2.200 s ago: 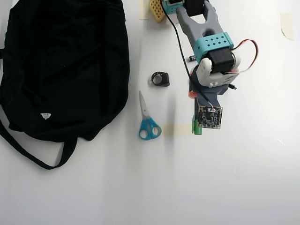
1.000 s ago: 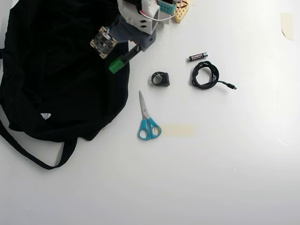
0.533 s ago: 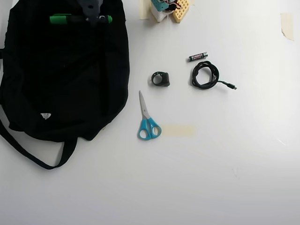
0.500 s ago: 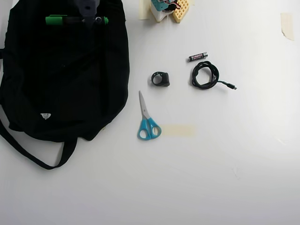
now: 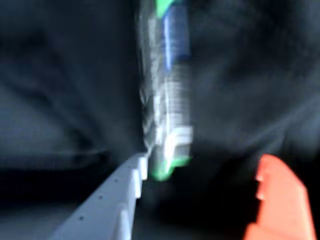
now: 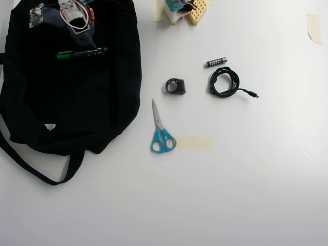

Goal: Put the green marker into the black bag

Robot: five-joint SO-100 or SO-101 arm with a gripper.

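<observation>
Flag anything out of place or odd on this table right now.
The green marker lies crosswise on top of the black bag, fully exposed rather than tucked inside. The gripper is open behind it. Nothing else stands out.

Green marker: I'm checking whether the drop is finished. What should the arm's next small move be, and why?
Probably lift the gripper straight up and away. In the overhead view the green marker lies on the black bag, below the arm. The wrist view, though blurred, shows open jaws with the marker beyond the fingertips, touching at most the white one. Whether it sits inside the bag or on top cannot be told.
</observation>
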